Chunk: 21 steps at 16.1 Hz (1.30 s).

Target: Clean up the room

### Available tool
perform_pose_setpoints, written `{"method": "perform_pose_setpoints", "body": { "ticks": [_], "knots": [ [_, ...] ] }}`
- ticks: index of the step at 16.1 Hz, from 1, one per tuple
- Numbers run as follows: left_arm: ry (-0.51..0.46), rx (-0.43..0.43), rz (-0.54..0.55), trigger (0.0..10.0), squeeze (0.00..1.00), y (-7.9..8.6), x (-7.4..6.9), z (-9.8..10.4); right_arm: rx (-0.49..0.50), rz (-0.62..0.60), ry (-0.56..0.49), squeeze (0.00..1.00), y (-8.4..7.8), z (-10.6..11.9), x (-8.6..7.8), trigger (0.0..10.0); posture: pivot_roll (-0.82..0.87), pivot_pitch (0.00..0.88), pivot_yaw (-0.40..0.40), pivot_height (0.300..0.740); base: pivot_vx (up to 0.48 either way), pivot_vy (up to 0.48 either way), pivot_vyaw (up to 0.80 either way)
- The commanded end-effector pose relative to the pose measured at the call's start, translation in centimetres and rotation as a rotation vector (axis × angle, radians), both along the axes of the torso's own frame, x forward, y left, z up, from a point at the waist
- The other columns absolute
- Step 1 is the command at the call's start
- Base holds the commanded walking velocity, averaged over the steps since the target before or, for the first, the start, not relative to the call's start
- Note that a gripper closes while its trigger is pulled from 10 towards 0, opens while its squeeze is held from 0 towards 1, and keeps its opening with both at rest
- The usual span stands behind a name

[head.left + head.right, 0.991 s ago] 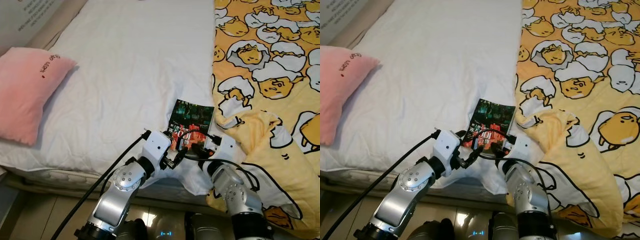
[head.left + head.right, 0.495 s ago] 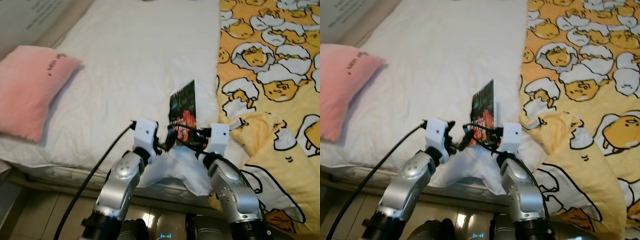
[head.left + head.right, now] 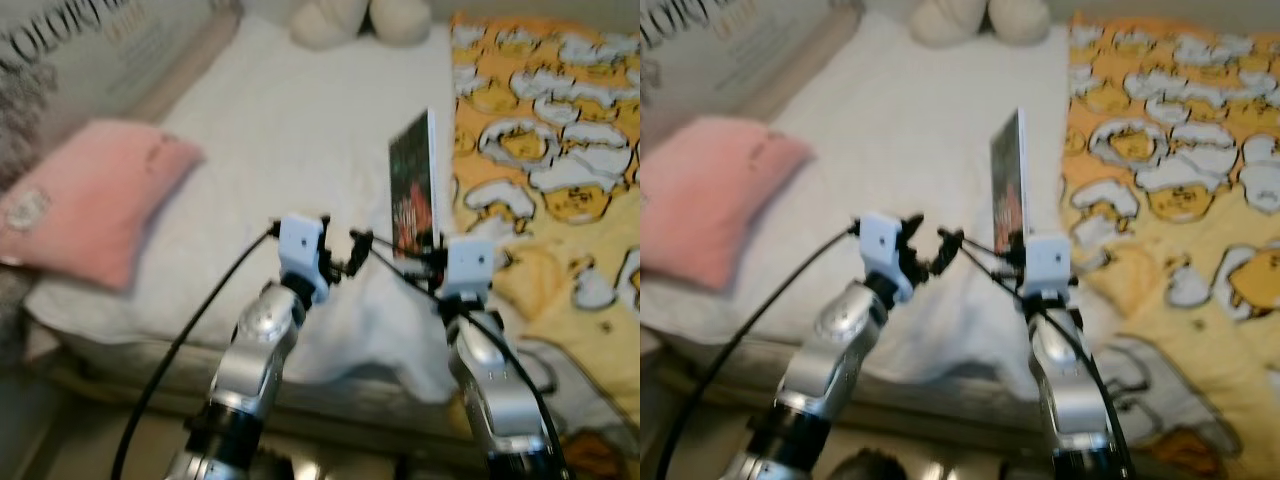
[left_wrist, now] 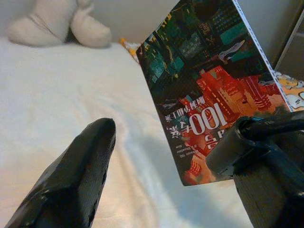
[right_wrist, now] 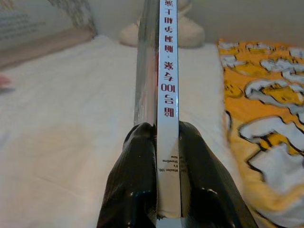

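Lowest in the frame, two silver arms rise from the bottom edge toward the middle, black cables looping between their white wrist blocks. The right gripper (image 5: 166, 142), just right of centre, has its two black fingers (image 5: 135, 171) pressed flat against either side of a thin paperback book (image 3: 414, 185), pinching it by its lower end so it stands upright on edge above the bed, its white spine facing that arm's own camera. This hold probably serves to carry the book off the bedding to wherever it belongs. The book has a glossy cover printed in dark green and red, with pale lettering, and a slim block of white pages. The left gripper (image 4: 166, 156), just left of centre, is spread wide and holds nothing; its blunt matte fingers (image 4: 76, 175) sit apart to the left of the book, near it but not touching. Beneath both lies a white sheet (image 3: 300, 150), soft and lightly creased, draping over the mattress edge. At the left sits a plump pink pillow (image 3: 95, 200). Along the right runs a yellow blanket (image 3: 560, 150) patterned with cartoon eggs, rumpled at its near corner. At the top centre, farthest away, rests a cream plush toy (image 3: 360, 20) with rounded limbs.
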State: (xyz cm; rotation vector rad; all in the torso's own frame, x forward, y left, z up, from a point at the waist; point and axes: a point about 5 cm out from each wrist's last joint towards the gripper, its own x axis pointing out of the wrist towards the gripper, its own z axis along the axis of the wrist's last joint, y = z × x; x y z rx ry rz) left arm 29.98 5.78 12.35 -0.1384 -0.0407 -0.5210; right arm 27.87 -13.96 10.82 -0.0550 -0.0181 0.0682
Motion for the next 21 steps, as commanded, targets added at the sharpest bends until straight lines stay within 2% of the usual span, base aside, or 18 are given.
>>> {"method": "perform_pose_setpoints", "body": {
  "ticks": [1, 4, 7, 9, 11, 12, 13, 14, 15, 17, 18, 19, 21],
  "knots": [
    [-0.036, -0.007, 0.357, 10.0, 0.00, 7.3, 1.1, 0.5, -0.039, -0.137, 0.024, 0.00, -3.9, -1.2, -1.0, 0.0, -0.16, 0.000, 0.074, 0.740, 0.000, 0.442, 0.00],
    [0.026, -0.040, 0.398, 10.0, 0.00, 7.9, 1.8, -0.6, -0.031, -0.155, 0.028, 0.00, -4.1, -1.7, -0.3, 0.0, -0.16, 0.000, 0.069, 0.740, 0.000, 0.439, 0.00],
    [0.078, -0.060, 0.474, 10.0, 0.00, 8.7, 1.4, -1.6, -0.057, -0.147, 0.027, 0.00, -4.3, -2.0, -0.4, 0.0, -0.15, 0.000, 0.062, 0.740, 0.000, 0.439, 0.00],
    [0.055, 0.040, 0.458, 10.0, 0.00, 8.4, 1.4, -1.9, -0.055, -0.150, 0.050, 0.00, -4.7, -2.7, -0.6, 0.0, -0.15, 0.000, 0.060, 0.740, 0.000, 0.441, 0.00],
    [0.009, 0.122, 0.373, 10.0, 0.00, 6.7, 2.1, -1.1, -0.045, -0.120, 0.048, 0.00, -4.3, -2.8, -0.1, 0.0, -0.15, 0.000, 0.061, 0.740, 0.000, 0.000, 0.00],
    [-0.010, 0.186, 0.254, 10.0, 0.00, 5.1, 2.2, -0.8, -0.015, -0.091, 0.053, 0.00, -3.7, -2.7, 0.3, 0.0, -0.15, 0.000, 0.062, 0.740, 0.000, 0.000, 0.00],
    [-0.031, 0.214, 0.153, 10.0, 0.00, 3.6, 2.1, -0.3, 0.011, -0.065, 0.052, 0.00, -3.1, -2.5, 0.9, 0.0, -0.15, 0.000, 0.065, 0.740, 0.000, 0.000, 0.00],
    [-0.030, 0.207, 0.002, 10.0, 1.00, 1.8, 1.5, -0.1, 0.048, -0.055, 0.057, 0.00, -2.7, -2.3, 1.7, 0.0, -0.15, 0.000, 0.070, 0.740, 0.000, 0.000, 0.00],
    [-0.010, 0.270, -0.168, 10.0, 1.00, 0.2, 0.5, -0.4, 0.057, -0.044, 0.056, 0.00, -2.4, -2.0, 2.5, 0.0, -0.15, 0.000, 0.072, 0.740, 0.000, 0.000, 0.00],
    [-0.009, 0.306, -0.260, 10.0, 1.00, -0.3, -0.1, -0.1, 0.050, -0.038, 0.048, 0.00, -2.4, -1.7, 3.2, 0.0, -0.15, 0.000, 0.076, 0.740, 0.000, 0.000, 0.00],
    [-0.015, 0.294, -0.303, 10.0, 0.00, -0.2, -0.2, 1.2, 0.035, -0.036, 0.043, 0.00, -2.7, -1.6, 3.7, 0.0, -0.14, 0.000, 0.073, 0.740, 0.000, 0.000, 0.00],
    [-0.001, 0.276, -0.334, 10.0, 0.00, 0.5, -0.1, 2.3, 0.024, -0.044, 0.052, 0.00, -3.1, -1.8, 3.8, 0.0, -0.14, 0.000, 0.072, 0.740, 0.000, 0.000, 0.00],
    [0.040, 0.256, -0.398, 10.0, 0.00, 2.0, -0.5, 3.1, 0.018, -0.052, 0.060, 0.00, -3.5, -2.1, 3.8, 0.0, -0.13, 0.000, 0.072, 0.740, 0.000, 0.000, 0.00]
  ]
}}
